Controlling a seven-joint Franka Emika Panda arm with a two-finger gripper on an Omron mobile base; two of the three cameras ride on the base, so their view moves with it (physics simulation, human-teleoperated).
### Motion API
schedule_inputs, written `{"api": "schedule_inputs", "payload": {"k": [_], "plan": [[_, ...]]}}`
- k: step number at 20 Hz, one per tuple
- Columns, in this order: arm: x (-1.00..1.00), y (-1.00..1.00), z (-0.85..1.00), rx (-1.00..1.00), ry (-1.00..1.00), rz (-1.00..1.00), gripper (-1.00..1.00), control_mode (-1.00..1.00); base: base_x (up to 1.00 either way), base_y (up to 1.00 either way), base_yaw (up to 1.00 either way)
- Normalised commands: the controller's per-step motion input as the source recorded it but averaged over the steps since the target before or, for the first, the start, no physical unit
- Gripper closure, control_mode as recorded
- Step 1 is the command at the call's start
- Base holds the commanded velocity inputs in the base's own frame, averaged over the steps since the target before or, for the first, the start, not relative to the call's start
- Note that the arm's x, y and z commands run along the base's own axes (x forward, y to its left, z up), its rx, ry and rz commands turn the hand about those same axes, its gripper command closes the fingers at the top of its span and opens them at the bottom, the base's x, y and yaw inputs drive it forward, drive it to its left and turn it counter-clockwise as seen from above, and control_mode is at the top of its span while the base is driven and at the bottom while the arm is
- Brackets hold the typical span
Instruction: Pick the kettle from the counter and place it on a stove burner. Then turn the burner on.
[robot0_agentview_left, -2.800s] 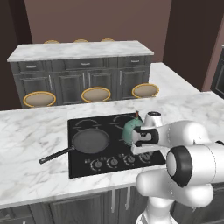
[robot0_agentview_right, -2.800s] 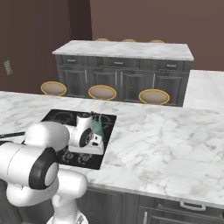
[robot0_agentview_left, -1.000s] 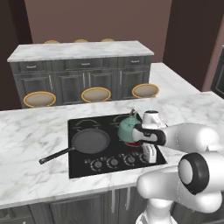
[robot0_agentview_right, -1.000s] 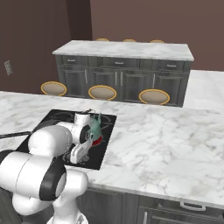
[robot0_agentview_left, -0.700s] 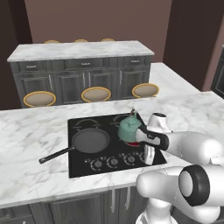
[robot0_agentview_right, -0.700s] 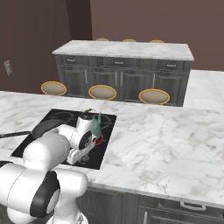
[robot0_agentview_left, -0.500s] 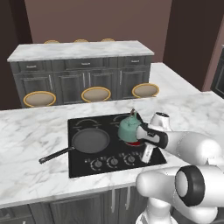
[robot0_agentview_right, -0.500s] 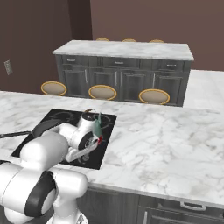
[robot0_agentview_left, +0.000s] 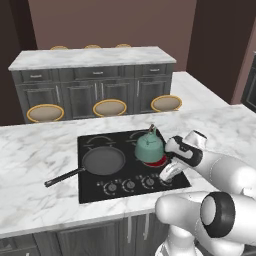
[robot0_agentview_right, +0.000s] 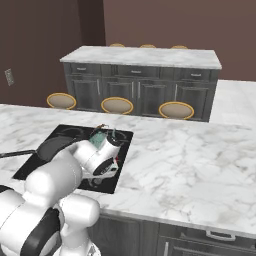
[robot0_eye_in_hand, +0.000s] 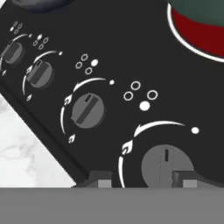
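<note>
While I watched from far away, the kettle (robot0_agentview_left: 149, 146) sat on the stove burner (robot0_agentview_left: 156, 160), which glowed red, at the right of the cooktop (robot0_agentview_left: 90, 187) set in the counter (robot0_agentview_left: 30, 150). My gripper (robot0_eye_in_hand: 144, 180) hung over the nearest right knob (robot0_eye_in_hand: 165, 165), its fingers spread on either side of it.

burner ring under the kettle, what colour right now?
Glowing red under the kettle; the stove burner shows best in the hand view.
</note>
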Motion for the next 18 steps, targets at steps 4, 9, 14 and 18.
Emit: {"api": "schedule_inputs", "payload": {"k": [4,9,14,18], "plan": [[-0.51,0.00,1.00,0.04,-0.12,-0.35,1.00,-1.00,0.00,0.00,0.00],[-0.09,0.00,0.35,0.00,-0.08,-0.07,1.00,-1.00,0.00,0.00,0.00],[-0.32,0.02,0.61,0.00,-0.35,0.00,-1.00,-1.00,0.00,0.00,0.00],[-0.47,0.02,1.00,0.02,-0.44,0.00,-1.00,-1.00,0.00,0.00,0.00]]}}
